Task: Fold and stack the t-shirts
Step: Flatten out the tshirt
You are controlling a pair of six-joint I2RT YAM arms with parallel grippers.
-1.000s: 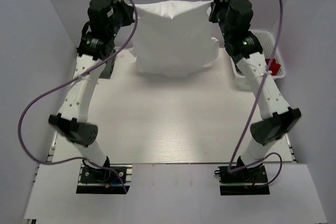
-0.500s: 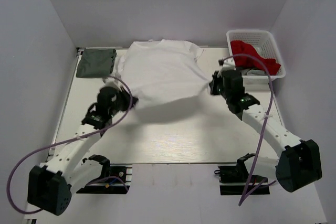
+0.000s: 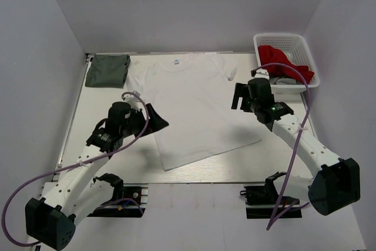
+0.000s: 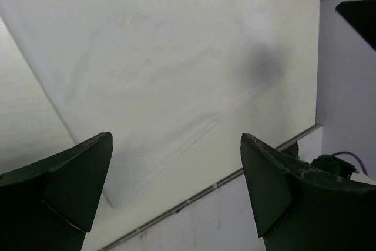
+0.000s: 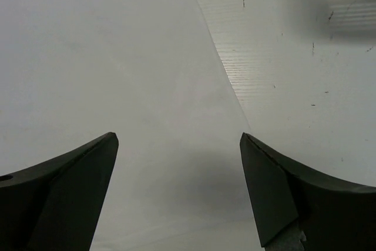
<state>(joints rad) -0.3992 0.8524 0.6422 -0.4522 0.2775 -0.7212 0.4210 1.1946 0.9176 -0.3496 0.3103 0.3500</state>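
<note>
On the pale table (image 3: 106,95), the white fabric t-shirt (image 3: 194,107) lies flat. We find left gripper (image 4: 176,138) and right gripper (image 5: 178,136) released, empty; we advise seizing matching edges squarely.

White-linked arms (image 3: 302,142), black joints (image 3: 335,183), looping purple cables (image 3: 59,172), dark wedge-shaped end effector fingers (image 4: 64,186)

Pale wood-grain table (image 3: 235,166) w/ plain grey walls (image 3: 194,10) left, far & right; soft, even light.
</note>
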